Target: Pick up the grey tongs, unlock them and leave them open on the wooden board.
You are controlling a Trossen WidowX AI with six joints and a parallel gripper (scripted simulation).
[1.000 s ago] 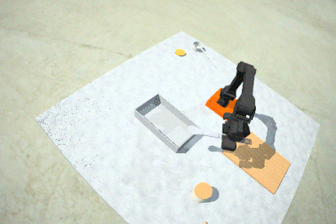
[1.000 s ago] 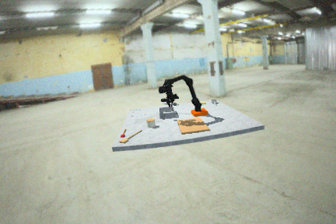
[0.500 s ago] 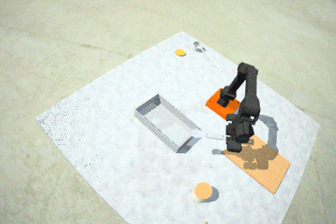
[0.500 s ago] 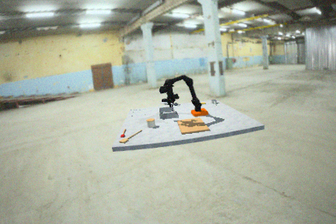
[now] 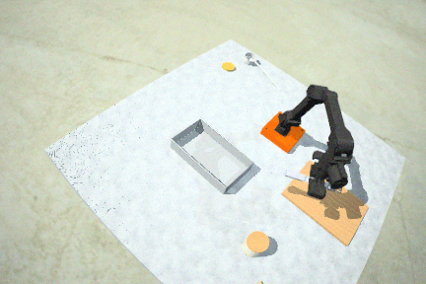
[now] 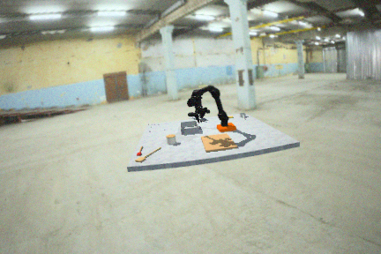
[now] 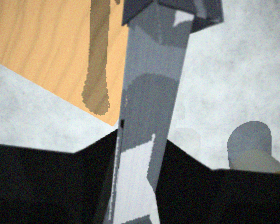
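My gripper (image 5: 317, 176) (image 6: 199, 115) (image 7: 137, 136) is shut on the grey tongs (image 5: 296, 175) (image 7: 151, 100) and holds them in the air. The tongs run lengthwise between the black fingers in the wrist view, with a darker angular part at their far end. In the top view one end sticks out left of the fingers, over the near edge area of the wooden board (image 5: 340, 231) (image 6: 211, 147) (image 7: 41, 55). Their shadow falls on the board. I cannot tell whether the lock is released or how they tilt. The roasting tin (image 5: 197, 166) (image 6: 191, 130) has nothing across it.
A pale pot with an orange top (image 5: 257, 243) (image 6: 171, 139) stands in front of the tin, left of the board. A wooden spoon (image 6: 141, 160) and a red-headed tool (image 6: 139, 153) lie near the table's corner. A yellow disc (image 5: 228, 66) and a small silvery object (image 5: 249, 58) are at the far corner.
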